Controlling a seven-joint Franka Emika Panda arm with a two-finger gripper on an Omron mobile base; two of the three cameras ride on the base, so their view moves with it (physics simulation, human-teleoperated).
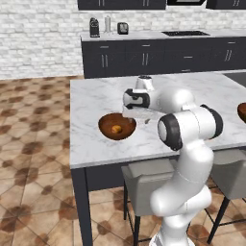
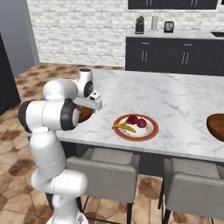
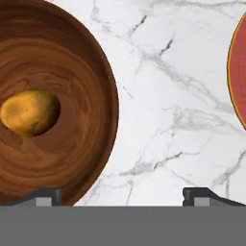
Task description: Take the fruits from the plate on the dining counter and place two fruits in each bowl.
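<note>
Jaws wide apart, empty, over tabletop (image 3: pixel 158 96) between left bowl (image 1: pixel 116 126), holding potato (image 3: pixel 30 111), and plate (image 2: pixel 135 127). Banana (image 2: pixel 124 127) and red fruits (image 2: pixel 136 121) on plate: light, smooth, likely slippery; best gripped across the middle.

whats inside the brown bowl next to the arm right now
One potato lies near the bottom of the bowl, nothing else beside it. In the right base view the arm covers most of this bowl.
</note>
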